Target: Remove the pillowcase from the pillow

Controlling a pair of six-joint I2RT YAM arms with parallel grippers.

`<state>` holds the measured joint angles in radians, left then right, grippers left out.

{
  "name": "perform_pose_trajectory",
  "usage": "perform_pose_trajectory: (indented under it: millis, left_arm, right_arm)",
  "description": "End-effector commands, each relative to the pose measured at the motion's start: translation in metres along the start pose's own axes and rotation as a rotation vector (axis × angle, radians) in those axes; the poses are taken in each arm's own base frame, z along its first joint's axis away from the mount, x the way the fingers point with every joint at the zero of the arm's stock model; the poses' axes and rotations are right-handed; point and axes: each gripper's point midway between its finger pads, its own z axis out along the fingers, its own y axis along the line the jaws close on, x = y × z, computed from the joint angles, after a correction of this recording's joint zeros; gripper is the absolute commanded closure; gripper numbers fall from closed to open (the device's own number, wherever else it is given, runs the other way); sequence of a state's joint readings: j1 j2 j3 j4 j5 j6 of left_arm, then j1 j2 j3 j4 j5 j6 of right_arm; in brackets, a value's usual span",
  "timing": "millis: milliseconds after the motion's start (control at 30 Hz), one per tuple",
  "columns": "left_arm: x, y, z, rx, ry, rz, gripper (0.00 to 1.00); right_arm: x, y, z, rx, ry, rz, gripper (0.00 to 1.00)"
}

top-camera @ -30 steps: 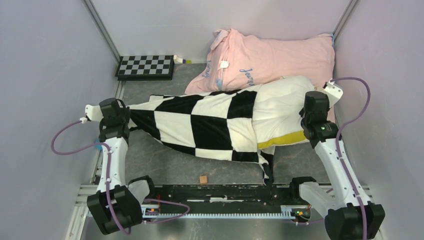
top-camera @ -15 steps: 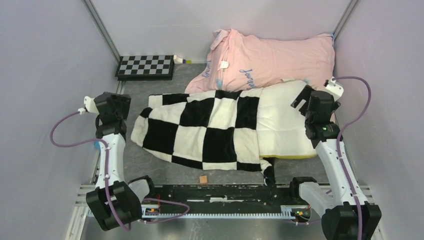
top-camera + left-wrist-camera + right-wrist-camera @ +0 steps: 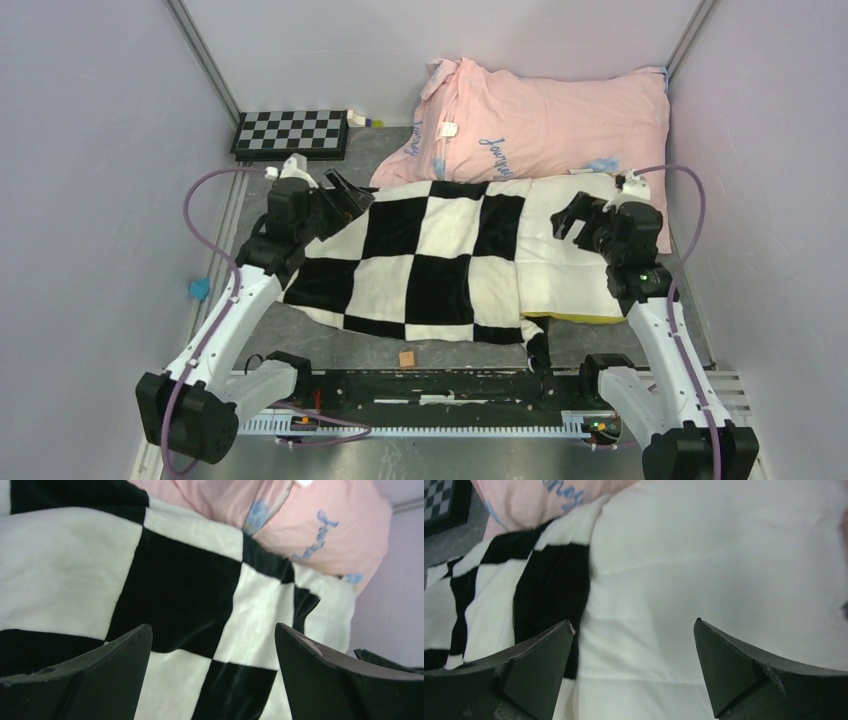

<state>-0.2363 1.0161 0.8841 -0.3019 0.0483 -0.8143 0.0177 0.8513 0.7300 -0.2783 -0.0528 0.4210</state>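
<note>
- The fingers of the left gripper are spread apart and empty. They are held over the far-left corner of the pillowcase, likely so a hold can be taken there.
- The right gripper is likewise spread and empty over the exposed pillow, probably to pin it.
- The pillow's left part is covered by the pillowcase; its right end is bare, just near of the pink pillow.

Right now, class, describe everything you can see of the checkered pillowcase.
The pillowcase is a soft, plush-looking cover in big black and white squares. It lies flat and slightly rumpled on the grey table, covering the left part of the white pillow, whose right end sticks out. Its far edge rests against the pink pillow. The left gripper is above its left end, fingers open, holding nothing.
</note>
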Motion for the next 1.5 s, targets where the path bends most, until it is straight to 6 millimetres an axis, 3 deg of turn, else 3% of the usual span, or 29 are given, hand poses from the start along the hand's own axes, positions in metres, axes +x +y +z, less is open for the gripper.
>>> perform_pose_trajectory:
  millis: [0, 67, 167, 233, 333, 400, 533, 633, 733, 833, 1033, 1267, 1467]
  left_arm:
    - [0.035, 0.006, 0.007, -0.015, 0.167, 0.183, 0.04]
    - [0.054, 0.002, 0.008, 0.012, 0.238, 0.189, 0.06]
    - [0.08, -0.017, 0.007, 0.054, 0.283, 0.227, 0.07]
    - [0.092, -0.032, 0.004, 0.089, 0.298, 0.255, 0.07]
    - [0.098, -0.045, 0.0, 0.147, 0.307, 0.25, 0.07]
    - [0.098, -0.047, -0.002, 0.16, 0.304, 0.252, 0.07]
    - [0.099, -0.034, -0.002, 0.112, 0.301, 0.285, 0.06]
    - [0.101, -0.025, -0.003, 0.079, 0.312, 0.299, 0.06]
    - [0.094, -0.018, -0.006, 0.015, 0.291, 0.313, 0.06]
    - [0.086, -0.02, -0.011, -0.017, 0.253, 0.352, 0.06]
    - [0.095, -0.047, -0.019, 0.002, 0.247, 0.472, 0.08]
    - [0.124, -0.086, -0.02, -0.001, 0.259, 0.681, 0.07]
    - [0.149, -0.106, -0.014, 0.025, 0.285, 0.726, 0.09]
  right_arm:
    - [0.054, 0.032, 0.0, -0.249, 0.132, 0.026, 0.02]
    - [0.073, 0.035, 0.001, -0.284, 0.171, 0.044, 0.02]
    - [0.1, 0.022, 0.007, -0.221, 0.224, 0.018, 0.02]
    - [0.12, 0.01, 0.012, -0.17, 0.267, -0.003, 0.02]
    - [0.155, 0.009, 0.019, -0.162, 0.337, -0.001, 0.02]
    - [0.183, 0.019, 0.02, -0.186, 0.401, 0.007, 0.02]
    - [0.211, 0.075, 0.015, -0.34, 0.447, -0.016, 0.02]
    - [0.209, 0.121, 0.012, -0.448, 0.436, -0.057, 0.02]
    - [0.194, 0.143, 0.012, -0.489, 0.406, -0.097, 0.02]
    - [0.171, 0.143, 0.011, -0.475, 0.323, -0.137, 0.02]
    - [0.139, 0.126, 0.002, -0.41, 0.208, -0.248, 0.02]
    - [0.133, 0.135, -0.02, -0.526, 0.203, -0.331, 0.03]
    - [0.143, 0.129, -0.022, -0.53, 0.192, -0.292, 0.04]
